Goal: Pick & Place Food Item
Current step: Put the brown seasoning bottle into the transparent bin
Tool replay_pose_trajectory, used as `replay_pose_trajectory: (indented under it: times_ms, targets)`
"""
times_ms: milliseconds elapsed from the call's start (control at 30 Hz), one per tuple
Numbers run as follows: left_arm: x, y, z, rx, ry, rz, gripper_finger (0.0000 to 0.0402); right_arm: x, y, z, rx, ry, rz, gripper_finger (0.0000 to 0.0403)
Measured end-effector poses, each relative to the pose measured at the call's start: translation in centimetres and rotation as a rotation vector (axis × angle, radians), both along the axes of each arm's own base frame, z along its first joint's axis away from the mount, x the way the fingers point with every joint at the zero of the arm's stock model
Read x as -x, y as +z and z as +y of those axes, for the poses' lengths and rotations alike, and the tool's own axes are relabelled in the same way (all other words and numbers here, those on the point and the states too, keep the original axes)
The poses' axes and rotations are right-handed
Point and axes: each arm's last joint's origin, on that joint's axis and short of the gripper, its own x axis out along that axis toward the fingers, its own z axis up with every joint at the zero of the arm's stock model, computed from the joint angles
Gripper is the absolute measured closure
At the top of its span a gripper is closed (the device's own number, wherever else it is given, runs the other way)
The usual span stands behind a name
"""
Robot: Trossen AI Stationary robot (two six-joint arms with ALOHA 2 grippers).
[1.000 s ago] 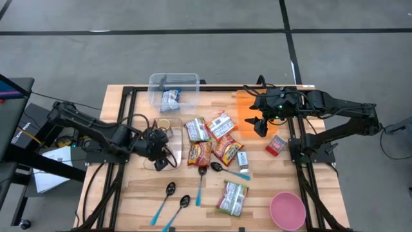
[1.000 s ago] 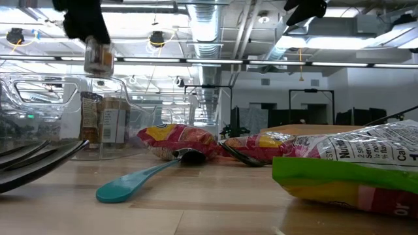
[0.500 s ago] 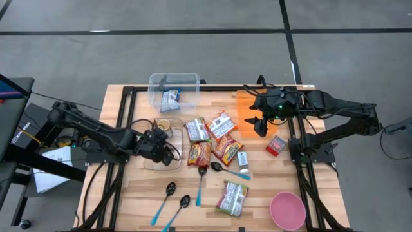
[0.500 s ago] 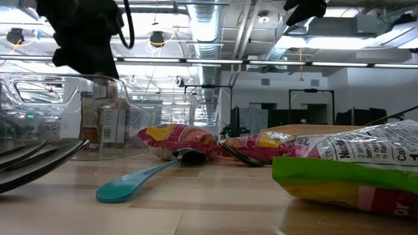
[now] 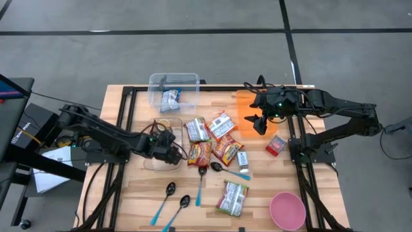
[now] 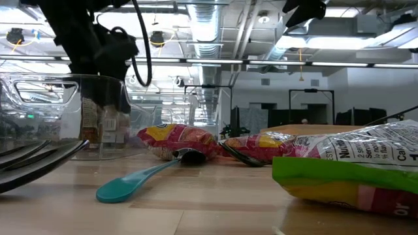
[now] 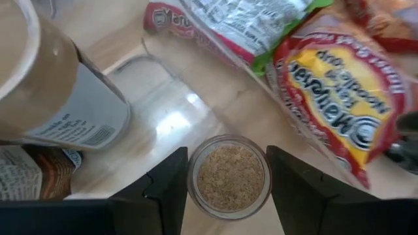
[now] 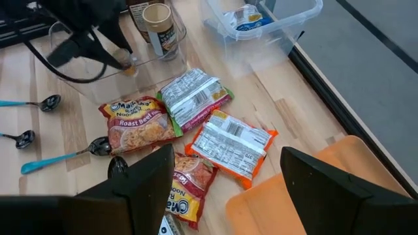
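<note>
Hanging upright between the left gripper [image 7: 226, 186] jaws, a small spice jar [image 7: 229, 176] is clenched above the clear bin [image 5: 153, 161], at the counter's nine o'clock, while the right gripper [image 5: 260, 122] is held released at two o'clock.

The left gripper [image 5: 168, 145] reaches low over the table's middle-left, fingers [image 7: 164, 190] clamped around a load, while the right gripper [image 5: 259, 121] hovers open, raised.

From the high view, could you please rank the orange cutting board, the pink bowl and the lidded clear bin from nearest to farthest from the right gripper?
1. Orange cutting board: directly under the right gripper, at the table's far right.
2. Lidded clear bin: across the table, at the far edge toward the left.
3. Pink bowl: near right corner; only slightly farther than the bin.
</note>
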Motion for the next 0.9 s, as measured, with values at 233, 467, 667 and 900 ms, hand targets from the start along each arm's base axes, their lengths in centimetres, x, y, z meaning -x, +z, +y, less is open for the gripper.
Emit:
replay_pose_trajectory:
  times_ms: [233,467,667,900]
  targets:
    - [-0.5,-0.8,0.8,-0.018,0.042,0.027,0.023,0.0,0.0,0.0,0.0,0.001,0.0,0.0131]
    - [-0.7,-0.8,1.9,-0.041,0.089,0.026,0.023,0.0,0.0,0.0,0.0,0.001,0.0,0.0131]
    - [-0.7,-0.8,2.5,-0.043,0.11,0.027,0.0209,0.0,0.0,0.0,0.001,0.001,0.0,0.0131]
    - [-0.8,-0.7,2.7,-0.081,0.131,0.012,0.0146,0.0,0.0,0.0,0.002,0.002,0.0,0.0131]
